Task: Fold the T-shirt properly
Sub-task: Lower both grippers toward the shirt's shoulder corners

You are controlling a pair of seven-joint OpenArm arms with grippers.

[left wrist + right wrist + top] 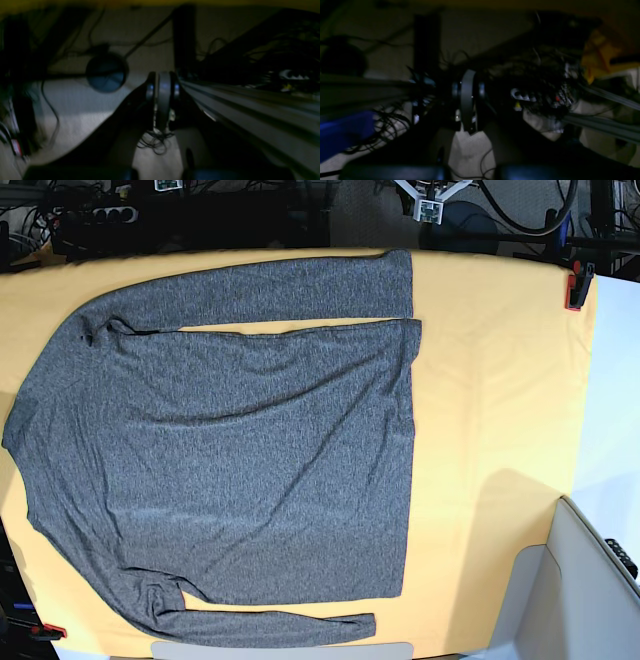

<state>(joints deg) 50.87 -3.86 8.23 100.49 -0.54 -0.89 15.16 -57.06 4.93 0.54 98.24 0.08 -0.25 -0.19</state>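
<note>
A yellow-orange tablecloth (490, 380) covers the table and fills most of the base view, with dark cluttered floor and cables along the top edge of the frame. The T-shirt (220, 450) lies spread flat on the cloth, taking up the left and centre of the frame: its heathered grey body runs from the left edge to a straight hem right of centre. One long sleeve (270, 288) stretches along the upper edge of the body, the other (270, 627) along the bottom edge of the frame. A pale grey panel (590, 580) stands in the lower right corner, and a small red clamp (577, 288) grips the cloth at the upper right.

Parts of both arms show at the top edge of the base view. The two wrist views are dark and blurred. In each, the left gripper (163, 85) and the right gripper (468, 91) have their fingers pressed together, holding nothing, with pale floor and tangled wires behind them.
</note>
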